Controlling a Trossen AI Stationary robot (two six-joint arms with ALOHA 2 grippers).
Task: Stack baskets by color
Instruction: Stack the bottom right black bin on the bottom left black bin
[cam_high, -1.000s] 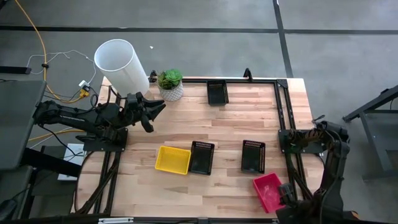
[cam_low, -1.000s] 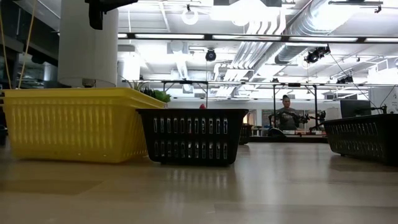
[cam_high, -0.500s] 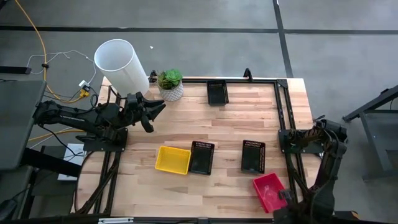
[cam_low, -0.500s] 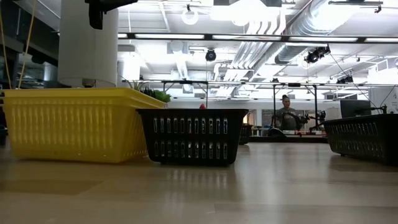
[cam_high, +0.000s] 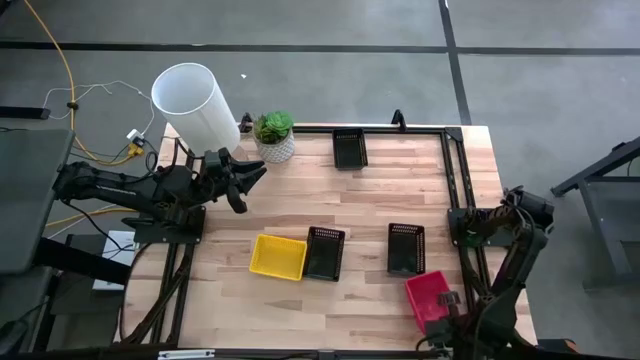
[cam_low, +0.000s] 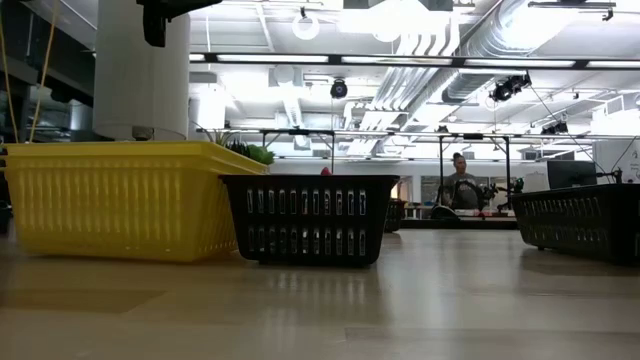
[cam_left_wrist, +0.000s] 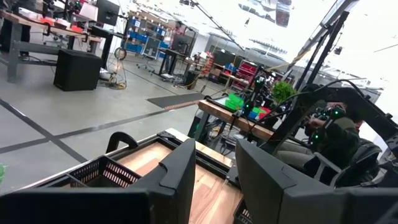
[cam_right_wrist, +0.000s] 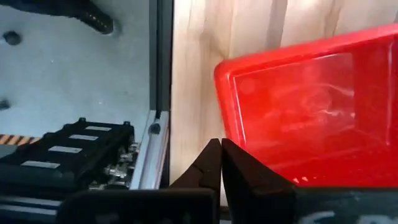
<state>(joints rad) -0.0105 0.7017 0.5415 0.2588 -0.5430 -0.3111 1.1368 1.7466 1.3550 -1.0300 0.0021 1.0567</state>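
Note:
A red basket (cam_high: 424, 295) sits near the table's near right corner, with my right gripper (cam_high: 443, 301) pointing down and shut at its near end; the right wrist view shows the basket (cam_right_wrist: 311, 106) beside the shut fingers (cam_right_wrist: 221, 149). A yellow basket (cam_high: 278, 256) and a black basket (cam_high: 324, 252) stand side by side at the near middle. Another black basket (cam_high: 406, 249) stands just beyond the red one, and a third (cam_high: 349, 149) at the far edge. My left gripper (cam_high: 238, 180) hovers open and level over the table's far left, with nothing between its fingers (cam_left_wrist: 214, 168). My right gripper pinches the red basket's side wall at its rim (cam_right_wrist: 225, 134), a little way from a corner (cam_right_wrist: 217, 67). One finger is outside the wall and one inside. The fingers come from above, pointing down. Whether the basket's bottom is still on the table, I cannot tell.
A tall white cylinder (cam_high: 195, 105) and a white pot with a green plant (cam_high: 273, 135) stand at the far left. A dark frame rail (cam_high: 462, 200) runs along the table's right edge. In the low view, the yellow basket (cam_low: 120, 200) and a black basket (cam_low: 310, 215) fill the left.
My right gripper has come down at the red basket's near end, rolled a little, and shut on its wall. The red basket has shifted slightly toward the far left, closer to the nearest black basket.

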